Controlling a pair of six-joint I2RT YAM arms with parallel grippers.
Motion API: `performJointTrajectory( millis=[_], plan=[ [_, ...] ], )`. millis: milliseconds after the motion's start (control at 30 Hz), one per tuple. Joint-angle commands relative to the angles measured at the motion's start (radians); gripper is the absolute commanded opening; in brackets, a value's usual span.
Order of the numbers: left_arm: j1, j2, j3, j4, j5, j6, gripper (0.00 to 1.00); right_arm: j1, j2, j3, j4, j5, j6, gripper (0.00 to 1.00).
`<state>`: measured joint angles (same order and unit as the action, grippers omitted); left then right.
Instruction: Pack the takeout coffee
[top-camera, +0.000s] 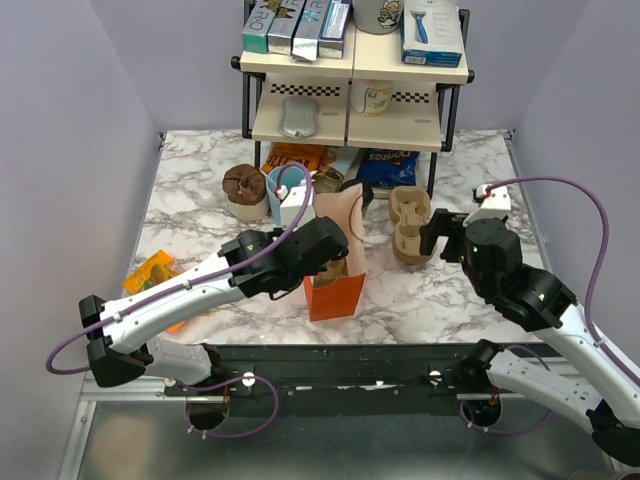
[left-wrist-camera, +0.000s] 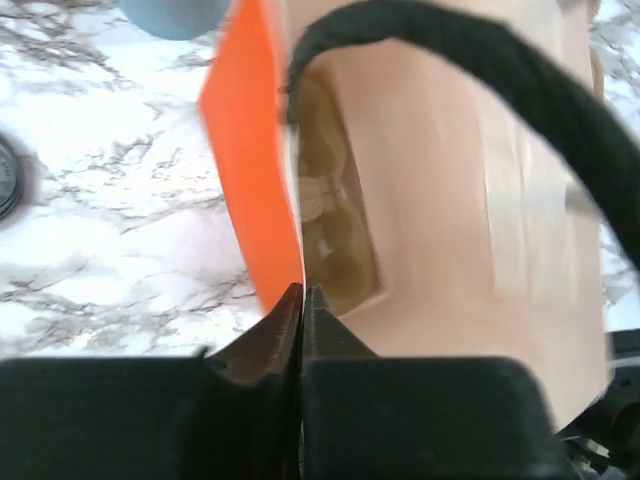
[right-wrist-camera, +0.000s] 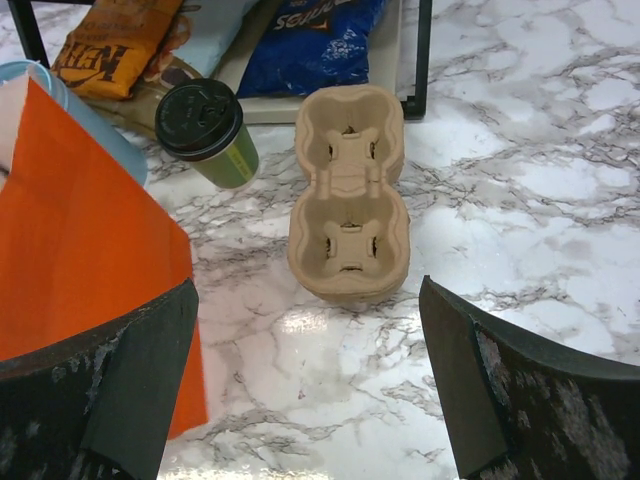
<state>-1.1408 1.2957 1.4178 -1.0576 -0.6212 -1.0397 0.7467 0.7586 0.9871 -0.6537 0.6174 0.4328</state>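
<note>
One takeout coffee (right-wrist-camera: 208, 132) stands upright, lid on, on the marble table (right-wrist-camera: 560, 200), just beside the pulp carrier (right-wrist-camera: 348, 195) and outside the orange bag (right-wrist-camera: 80, 230). The left gripper (left-wrist-camera: 302, 310) is pinched on the bag's rim, apparently holding it open. The right gripper (right-wrist-camera: 305, 330) hangs spread and empty, so its next move is to take the carrier. The blue packet (right-wrist-camera: 320, 40) possibly reads Doritos.

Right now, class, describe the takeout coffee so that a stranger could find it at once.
Start at the shelf rack at the back. Just before its foot, between the orange bag and the brown carrier, stands the coffee. It alone has green sides and a black lid.
</note>
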Motion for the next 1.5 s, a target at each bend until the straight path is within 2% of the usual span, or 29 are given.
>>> performJointTrajectory(
  millis=[0, 67, 267, 433, 600, 867, 1167, 1300, 1467],
  plan=[
    [0.027, -0.11, 0.018, -0.091, -0.045, 0.062, 0.0, 0.002, 0.01, -0.016, 0.015, 0.028, -0.017, 1.0],
    [0.062, -0.189, -0.014, -0.082, -0.009, 0.115, 0.0, 0.0, 0.019, -0.022, 0.028, 0.013, -0.019, 1.0],
    [0.294, -0.407, -0.138, -0.049, 0.154, 0.271, 0.0, 0.0, 0.051, -0.048, 0.071, -0.031, -0.023, 1.0],
    [0.374, -0.45, -0.245, -0.044, 0.242, 0.285, 0.0, 0.0, 0.113, -0.045, 0.089, -0.076, -0.028, 1.0],
    [0.461, -0.449, -0.296, -0.001, 0.389, 0.343, 0.0, -0.001, 0.179, -0.033, 0.112, -0.093, -0.026, 1.0],
    [0.49, -0.489, -0.25, 0.06, 0.505, 0.388, 0.0, -0.015, 0.283, 0.022, 0.186, -0.18, -0.028, 1.0],
    [0.49, -0.521, -0.253, 0.102, 0.545, 0.394, 0.0, -0.066, 0.412, 0.1, 0.236, -0.246, 0.0, 1.0],
    [0.492, -0.523, -0.263, 0.108, 0.523, 0.368, 0.0, -0.087, 0.517, 0.174, 0.236, -0.234, 0.01, 1.0],
    [0.492, -0.549, -0.319, 0.117, 0.436, 0.245, 0.0, -0.138, 0.663, 0.272, 0.229, -0.278, 0.05, 0.99]
  ],
)
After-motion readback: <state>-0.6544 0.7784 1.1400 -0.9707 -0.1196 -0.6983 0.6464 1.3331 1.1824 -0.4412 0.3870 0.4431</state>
